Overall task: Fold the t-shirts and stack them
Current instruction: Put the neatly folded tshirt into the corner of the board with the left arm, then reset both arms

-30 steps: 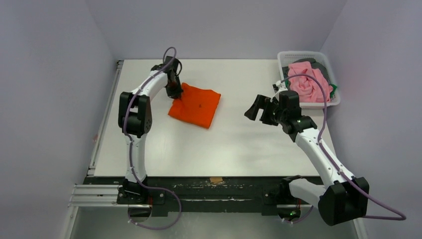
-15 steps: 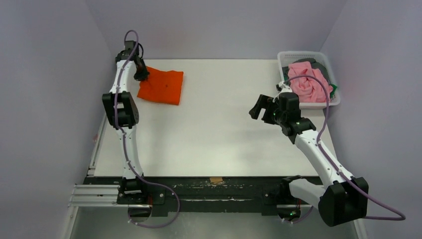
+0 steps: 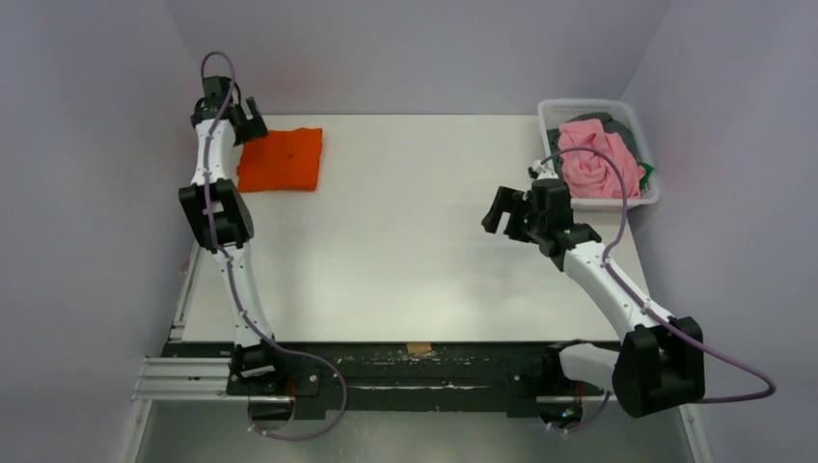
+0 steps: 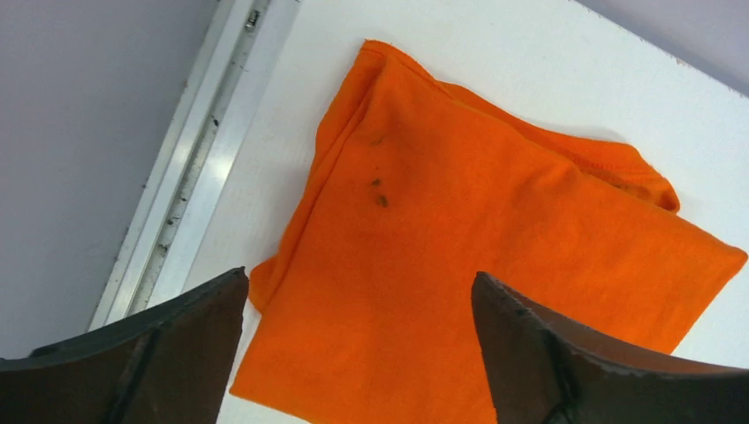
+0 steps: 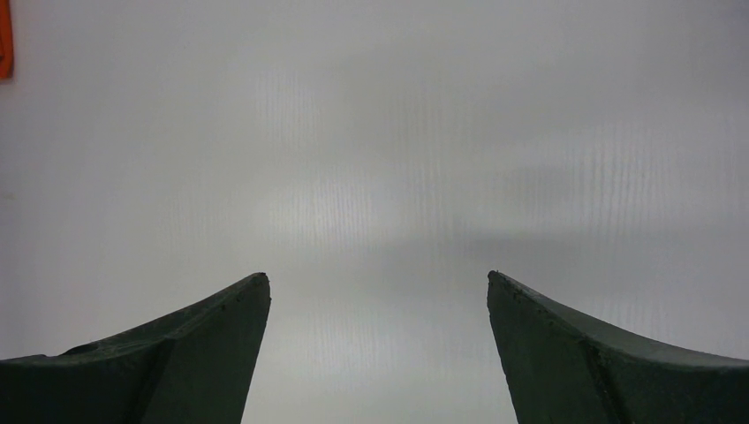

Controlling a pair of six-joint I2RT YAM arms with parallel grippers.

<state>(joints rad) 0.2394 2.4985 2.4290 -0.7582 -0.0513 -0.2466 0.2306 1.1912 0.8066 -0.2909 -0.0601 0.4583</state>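
Over the table [image 3: 405,251], right of its middle: my right gripper [image 3: 502,210], jaws spread wide, holding nothing, only bare tabletop beneath it.

At the table's far left corner:
- Orange t-shirt [image 3: 280,159], one, folded to a flat rectangle. Its long axis runs along the table's far edge, its short sides face the table's left and right edges, and its left side lies just beside the table's left rail [image 4: 190,168]. A few dark specks [image 4: 380,190] mark the upper layer, and a stitched hem shows along one edge.
- My left gripper [image 3: 249,114], jaws parted, gripping nothing, above the shirt's far left corner. In the wrist view the cloth lies below and ahead of my fingers and fills the gap between them. One finger [image 4: 159,353] stands over the shirt's edge toward the rail, the other [image 4: 601,362] over the cloth.

At the table's far right corner: white mesh basket [image 3: 579,103], holding a crumpled pink t-shirt [image 3: 593,159] on top of darker shirts [image 3: 632,135], unfolded, close to my right gripper, well apart from the left one.
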